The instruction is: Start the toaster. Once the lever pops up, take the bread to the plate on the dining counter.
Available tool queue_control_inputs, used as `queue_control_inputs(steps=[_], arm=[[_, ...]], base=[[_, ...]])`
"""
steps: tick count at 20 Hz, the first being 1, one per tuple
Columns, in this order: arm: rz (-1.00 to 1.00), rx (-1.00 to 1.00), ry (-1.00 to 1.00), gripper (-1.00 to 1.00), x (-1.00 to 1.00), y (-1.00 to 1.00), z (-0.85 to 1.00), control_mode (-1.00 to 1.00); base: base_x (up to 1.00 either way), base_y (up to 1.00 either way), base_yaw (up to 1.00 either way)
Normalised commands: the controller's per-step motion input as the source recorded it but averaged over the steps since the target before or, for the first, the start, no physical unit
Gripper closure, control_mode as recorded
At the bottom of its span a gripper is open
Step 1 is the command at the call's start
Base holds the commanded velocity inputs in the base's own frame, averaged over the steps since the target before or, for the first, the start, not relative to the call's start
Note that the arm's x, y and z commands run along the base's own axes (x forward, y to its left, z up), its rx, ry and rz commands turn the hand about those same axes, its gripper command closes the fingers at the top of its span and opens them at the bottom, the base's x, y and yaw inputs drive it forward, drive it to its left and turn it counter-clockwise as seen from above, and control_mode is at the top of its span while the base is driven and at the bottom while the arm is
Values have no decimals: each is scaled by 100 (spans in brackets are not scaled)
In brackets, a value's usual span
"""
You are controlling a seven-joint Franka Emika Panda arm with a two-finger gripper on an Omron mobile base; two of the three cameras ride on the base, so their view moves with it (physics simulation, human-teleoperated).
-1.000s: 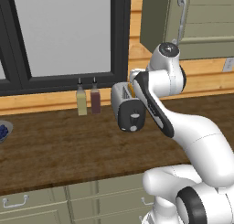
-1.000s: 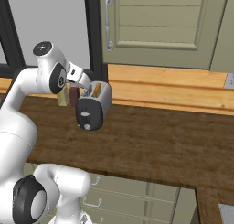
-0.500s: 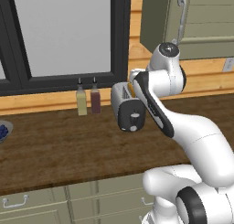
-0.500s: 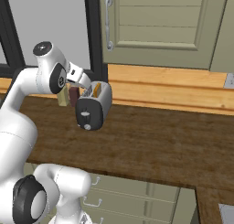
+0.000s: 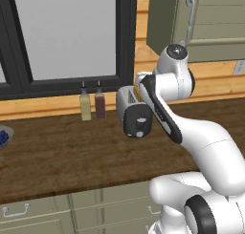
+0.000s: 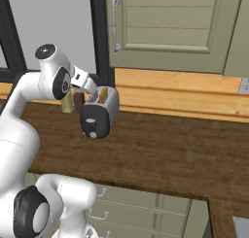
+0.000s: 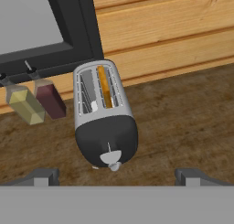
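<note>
Silver toaster (image 7: pixel 104 115), bread (image 7: pixel 104 86) in its slot, near the counter's back edge: your spread gripper (image 7: pixel 116 176) hovers above; next, wait for the lever (image 7: pixel 111 158) to pop up.

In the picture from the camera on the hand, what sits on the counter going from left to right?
Yellowish bottle → dark red bottle → toaster, with the bread in its right-hand slot.

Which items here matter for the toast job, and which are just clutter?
Job:
toaster
bread, sitting in one slot
open pincer, facing the toaster

Lying about:
yellow bottle
dark red bottle
blue bowl at the counter's left edge
</note>
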Motion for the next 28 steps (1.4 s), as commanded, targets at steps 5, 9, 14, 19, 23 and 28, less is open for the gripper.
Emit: queue_control_inputs(steps=[5, 9, 14, 19, 23, 28], arm=[[0, 0, 0, -100, 0, 0, 0, -100], [0, 0, 0, -100, 0, 0, 0, -100], [0, 0, 0, -100, 0, 0, 0, -100], [0, 0, 0, -100, 0, 0, 0, -100], [0, 0, 0, -100, 0, 0, 0, -100], [0, 0, 0, -100, 0, 0, 0, -100]], base=[[0, 0, 0], [0, 0, 0], [0, 0, 0], [0, 0, 0], [0, 0, 0], [0, 0, 0]])
